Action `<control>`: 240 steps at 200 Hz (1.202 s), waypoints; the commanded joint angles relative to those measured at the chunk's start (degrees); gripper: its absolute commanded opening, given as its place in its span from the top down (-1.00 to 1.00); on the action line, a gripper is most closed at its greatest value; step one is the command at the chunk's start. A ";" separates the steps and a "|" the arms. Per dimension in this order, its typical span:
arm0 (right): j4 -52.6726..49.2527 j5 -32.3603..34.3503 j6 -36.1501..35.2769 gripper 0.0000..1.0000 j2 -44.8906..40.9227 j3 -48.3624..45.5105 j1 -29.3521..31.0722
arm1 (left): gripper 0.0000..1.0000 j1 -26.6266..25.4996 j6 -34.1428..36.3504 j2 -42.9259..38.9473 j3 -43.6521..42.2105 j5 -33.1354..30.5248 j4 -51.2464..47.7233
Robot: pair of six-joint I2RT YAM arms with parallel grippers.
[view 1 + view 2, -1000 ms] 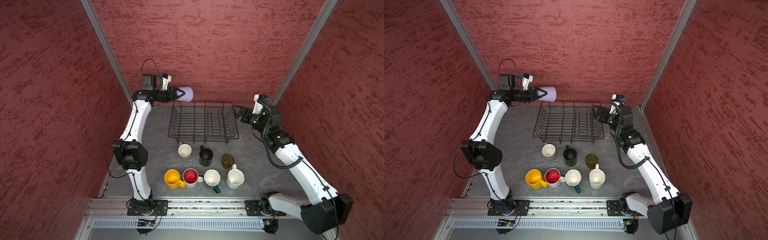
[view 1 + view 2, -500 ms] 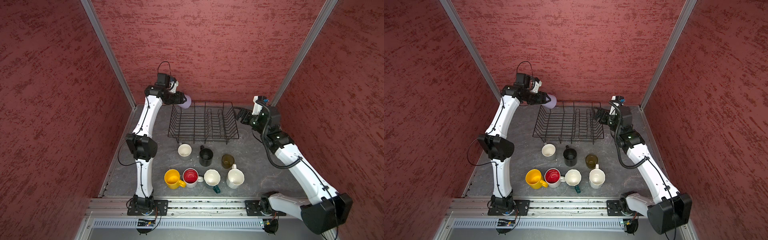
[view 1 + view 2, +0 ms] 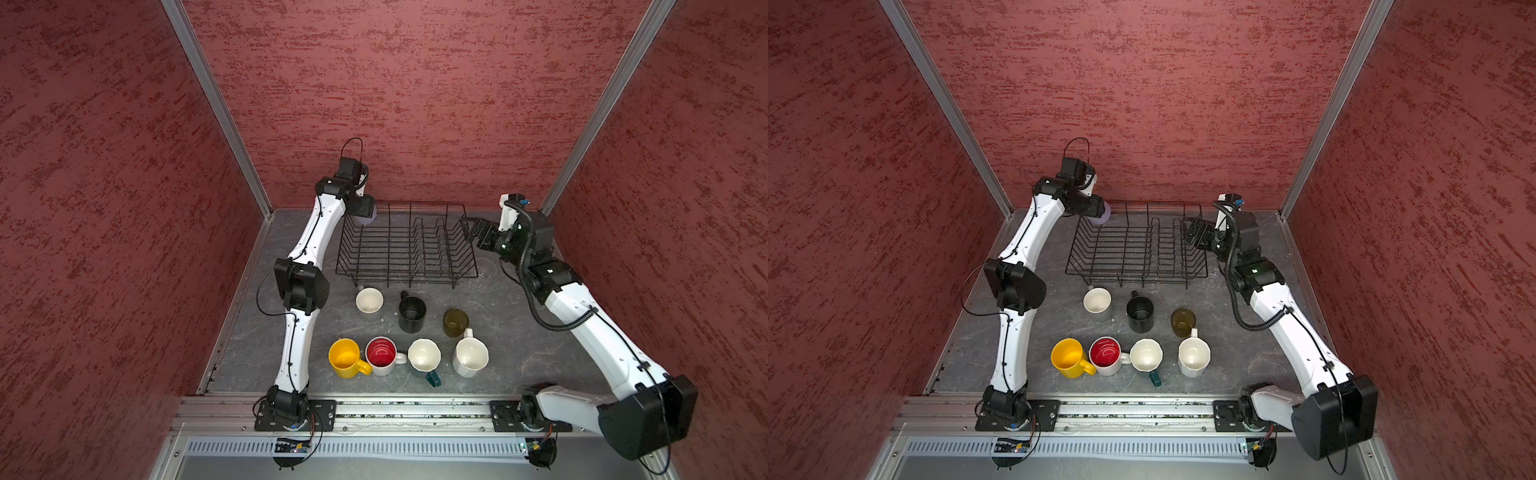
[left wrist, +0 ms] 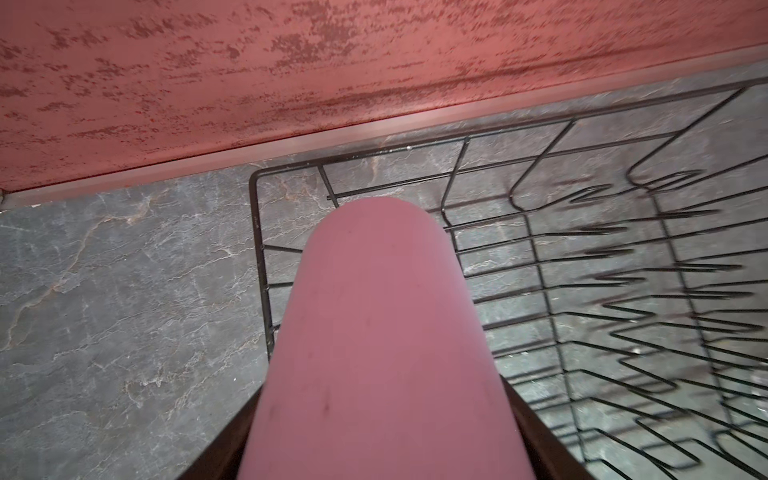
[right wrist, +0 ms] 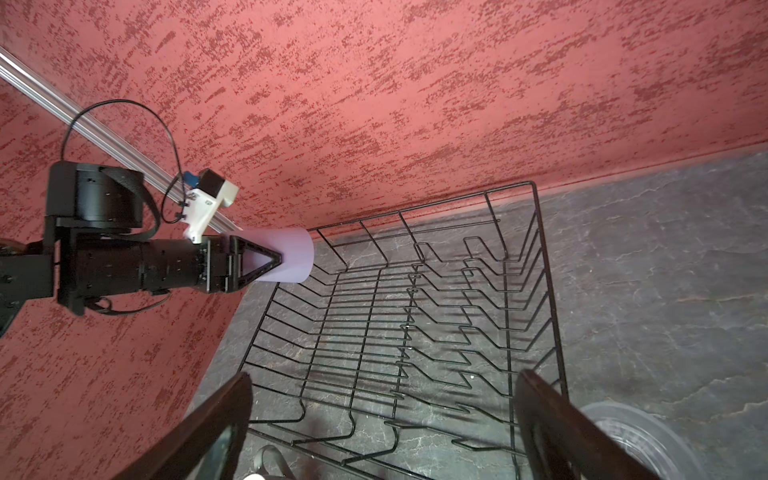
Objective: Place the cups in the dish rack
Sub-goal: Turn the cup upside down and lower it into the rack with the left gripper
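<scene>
left tool (image 5: 277,259) holds lavender cup (image 5: 297,249) over rack (image 3: 405,253)

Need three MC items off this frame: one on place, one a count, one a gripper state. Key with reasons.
1. Where is the lavender cup?
A) beside the yellow mug
B) standing inside the dish rack
C) in the left gripper, over the rack's far-left corner

2. How many cups stand in front of the rack?
A) five
B) seven
C) nine

3. The right gripper is:
A) open, empty
B) shut on the black mug
C) shut on a rack wire

Key:
1 C, clamped above that corner in both wrist views.
2 B, three behind, four in front.
3 A, jaws spread, nothing between.
</scene>
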 commanded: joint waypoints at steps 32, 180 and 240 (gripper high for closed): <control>-0.86 -2.50 1.45 -0.97 1.37 -0.57 0.07 | 1.00 0.35 1.58 3.49 2.24 -1.61 1.02; -7.89 -1.37 -0.79 -0.96 4.91 2.34 0.04 | 1.00 0.43 -1.46 4.15 5.77 0.22 0.22; -7.57 -2.60 0.04 -0.96 5.20 2.36 0.06 | 1.00 0.35 -0.30 6.54 5.39 -0.26 0.65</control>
